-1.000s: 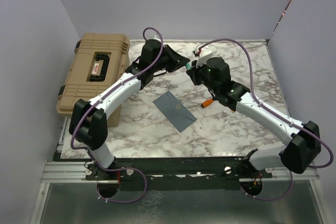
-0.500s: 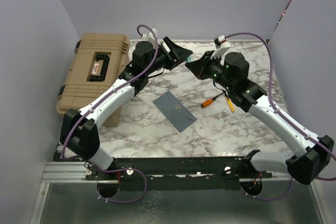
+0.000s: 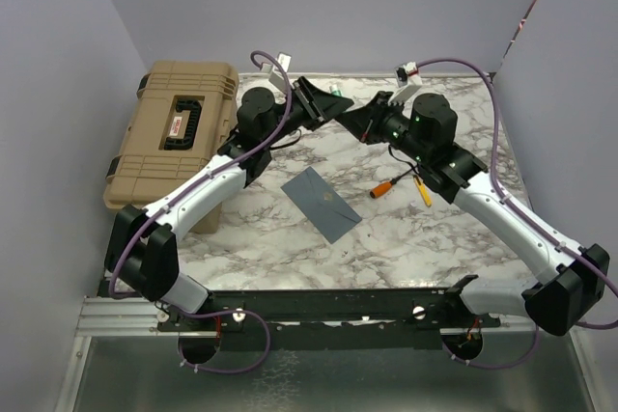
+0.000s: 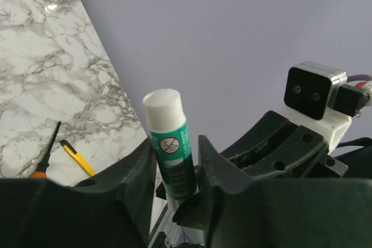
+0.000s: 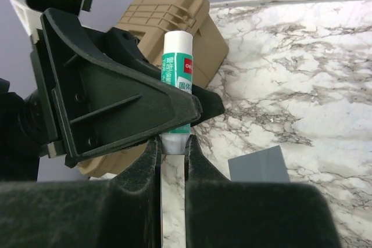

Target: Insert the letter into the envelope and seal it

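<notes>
Envelope point(image 3: 322, 203) lies flat, long axis far-left to near-right; right pincer clamps glue stick, left pincer point(image 4: 176, 143) is closing around it.

The left arm point(image 3: 208, 180) and the right arm point(image 3: 502, 209) extend forward and inward, elbows outward. The left gripper point(image 3: 328, 103) and the right gripper point(image 3: 365, 123) meet tip to tip above the far centre. The right gripper's jaws are clamped on the base of a glue stick point(image 5: 176, 82). The left gripper's fingers point(image 4: 131, 172) are closing around its body.
</notes>
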`<state>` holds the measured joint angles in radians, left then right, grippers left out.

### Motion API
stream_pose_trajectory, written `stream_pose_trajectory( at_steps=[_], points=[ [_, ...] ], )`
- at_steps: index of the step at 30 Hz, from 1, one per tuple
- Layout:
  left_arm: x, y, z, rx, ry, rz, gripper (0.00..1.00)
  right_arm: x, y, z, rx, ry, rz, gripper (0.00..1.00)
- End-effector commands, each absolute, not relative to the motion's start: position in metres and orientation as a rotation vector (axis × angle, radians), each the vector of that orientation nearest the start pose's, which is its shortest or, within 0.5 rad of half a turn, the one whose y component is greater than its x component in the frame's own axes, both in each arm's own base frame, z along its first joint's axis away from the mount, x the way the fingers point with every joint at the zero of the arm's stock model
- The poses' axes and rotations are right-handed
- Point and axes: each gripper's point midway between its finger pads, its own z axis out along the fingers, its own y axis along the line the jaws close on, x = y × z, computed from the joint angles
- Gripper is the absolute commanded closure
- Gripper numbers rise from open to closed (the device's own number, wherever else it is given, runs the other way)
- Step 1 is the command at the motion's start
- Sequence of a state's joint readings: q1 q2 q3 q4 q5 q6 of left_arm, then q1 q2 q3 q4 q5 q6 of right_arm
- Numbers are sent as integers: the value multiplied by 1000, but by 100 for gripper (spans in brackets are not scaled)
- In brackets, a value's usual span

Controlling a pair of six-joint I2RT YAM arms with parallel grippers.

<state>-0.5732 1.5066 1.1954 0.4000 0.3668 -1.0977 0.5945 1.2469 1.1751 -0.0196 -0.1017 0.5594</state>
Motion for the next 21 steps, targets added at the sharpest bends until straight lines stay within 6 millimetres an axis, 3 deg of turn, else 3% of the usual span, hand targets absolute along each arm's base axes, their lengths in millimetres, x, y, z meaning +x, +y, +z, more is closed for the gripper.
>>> stream_pose_trajectory(
  at_steps=[1,5,9,11,13,15,21],
  points=[
    [324,-343,347,44,1735,-1552,74,342,272,379,-75,1623,1001,99],
    [320,-341,350,75,1713,-1544,100,343,275,372,-103,1618,1007,99],
    [318,-337,354,157,1668,-1480,100,338,284,358,-185,1647,1020,98],
    [319,-333,355,223,1634,-1404,100,335,288,350,-234,1685,1024,81],
    [321,-326,356,298,1597,-1302,100,329,288,344,-282,1715,1020,54],
    [324,-319,354,363,1565,-1197,100,319,285,336,-340,1728,997,39],
    [321,-306,341,631,1433,-931,100,297,251,322,-385,1757,846,30]
  ],
)
